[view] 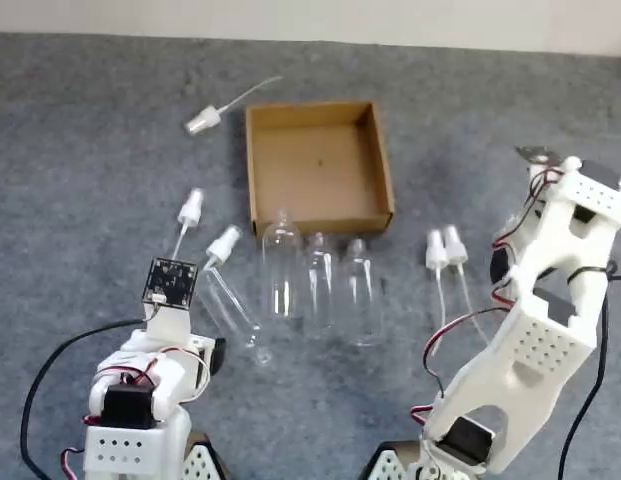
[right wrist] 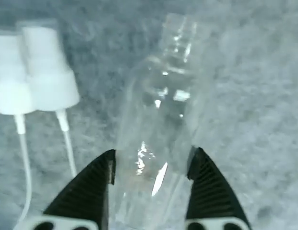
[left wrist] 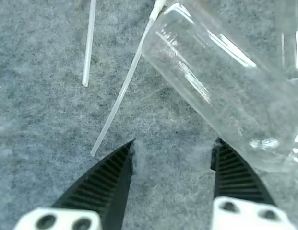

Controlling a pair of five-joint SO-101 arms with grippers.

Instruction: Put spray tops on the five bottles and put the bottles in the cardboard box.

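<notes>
Right pincer straddles a clear bottle lying flat.

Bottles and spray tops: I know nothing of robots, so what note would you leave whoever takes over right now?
Left hand: open, empty, beside a tilted bottle.
Right hand: open, fingers either side of a lying bottle.
Three more bottles lie just in front of the cardboard box.
Five spray tops lie loose: three on the left arm's side, two beside the lying bottle.
Done: nothing capped or boxed. Left: cap all five, then box them.
</notes>
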